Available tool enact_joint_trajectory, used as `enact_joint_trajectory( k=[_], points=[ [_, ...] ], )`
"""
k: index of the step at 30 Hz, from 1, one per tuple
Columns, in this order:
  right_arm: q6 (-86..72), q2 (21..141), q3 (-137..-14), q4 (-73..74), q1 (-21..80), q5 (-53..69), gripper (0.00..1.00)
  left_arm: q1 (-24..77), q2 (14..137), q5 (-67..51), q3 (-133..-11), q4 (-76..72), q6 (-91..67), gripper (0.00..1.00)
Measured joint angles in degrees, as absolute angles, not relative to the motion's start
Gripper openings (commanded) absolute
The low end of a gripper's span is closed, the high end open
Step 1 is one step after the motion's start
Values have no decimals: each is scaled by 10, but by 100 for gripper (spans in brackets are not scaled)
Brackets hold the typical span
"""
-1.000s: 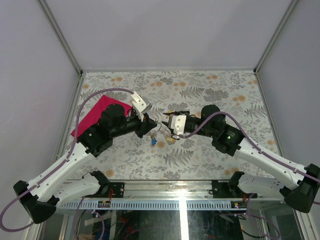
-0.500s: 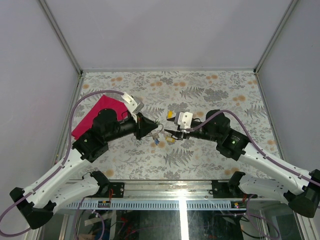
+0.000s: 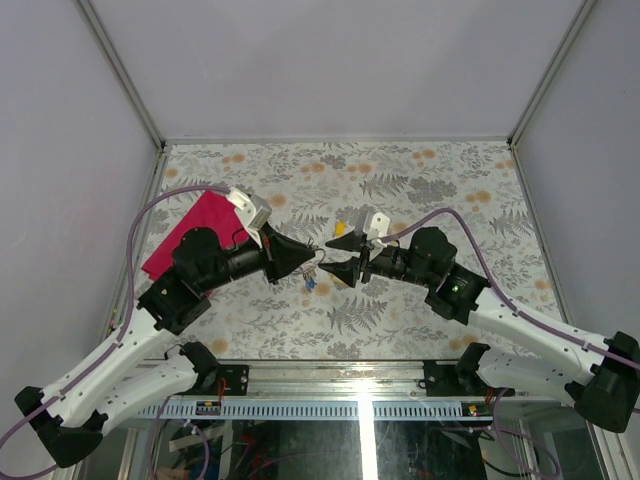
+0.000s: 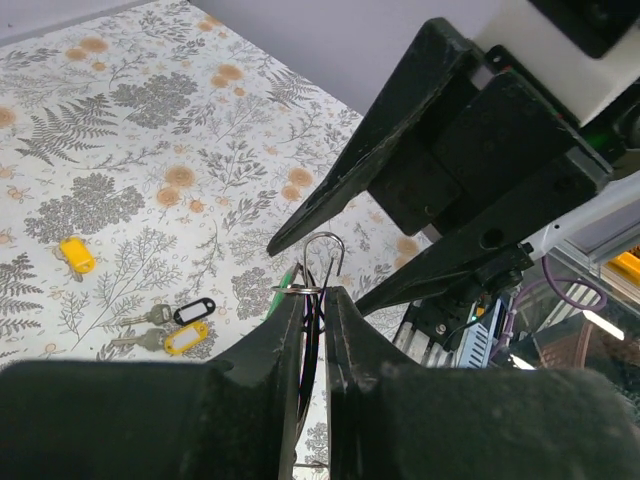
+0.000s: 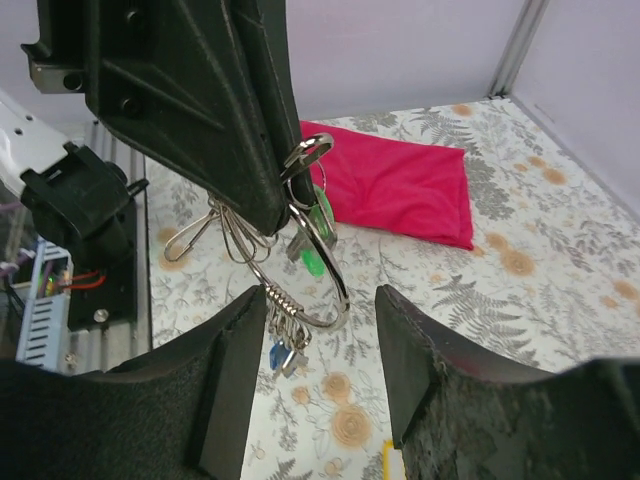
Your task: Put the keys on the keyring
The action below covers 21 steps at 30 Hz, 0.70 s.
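My left gripper [image 3: 303, 262] is shut on the keyring [image 4: 322, 262] and holds it above the table; its tips [image 4: 315, 295] pinch the thin wires. In the right wrist view the keyring [image 5: 335, 290] hangs from the left gripper [image 5: 220, 110] as a large wire loop with a green-tagged key [image 5: 318, 225] and a blue-tagged key [image 5: 278, 357]. My right gripper [image 3: 336, 268] faces it tip to tip and is open [image 5: 320, 300], with the loop's lower arc between its fingers [image 5: 235, 380]. A black-tagged key [image 4: 190, 312] and a yellow-tagged key [image 4: 185, 338] lie on the table.
A red cloth [image 3: 195, 228] lies at the left of the floral table [image 3: 440, 180]; it also shows in the right wrist view [image 5: 395, 185]. A loose yellow tag [image 3: 341, 229] lies behind the grippers and shows in the left wrist view [image 4: 77, 254].
Both wrists have rolled and the arms have shifted a little, with the right wrist camera swinging upward. The grippers stay tip to tip, the keyring still in the left one.
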<state>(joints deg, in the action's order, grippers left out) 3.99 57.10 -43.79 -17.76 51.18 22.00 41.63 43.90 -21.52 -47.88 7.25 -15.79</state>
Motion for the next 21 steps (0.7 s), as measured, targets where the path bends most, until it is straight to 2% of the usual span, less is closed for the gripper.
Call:
enact_joint_trajectory(
  k=[7,10,15,21],
  points=[
    [-12,602,-421,-241,512,227,44,416,434,-219,-473,58,-175,0],
    [-24,609,-419,-260,512,230,31,416,434,-220,-471,56,-180,0],
    [-36,612,-418,-276,512,231,1,416,433,-220,-471,56,-183,0],
    [-36,610,-418,-271,513,218,0,416,420,-203,-462,47,-189,3]
  ],
)
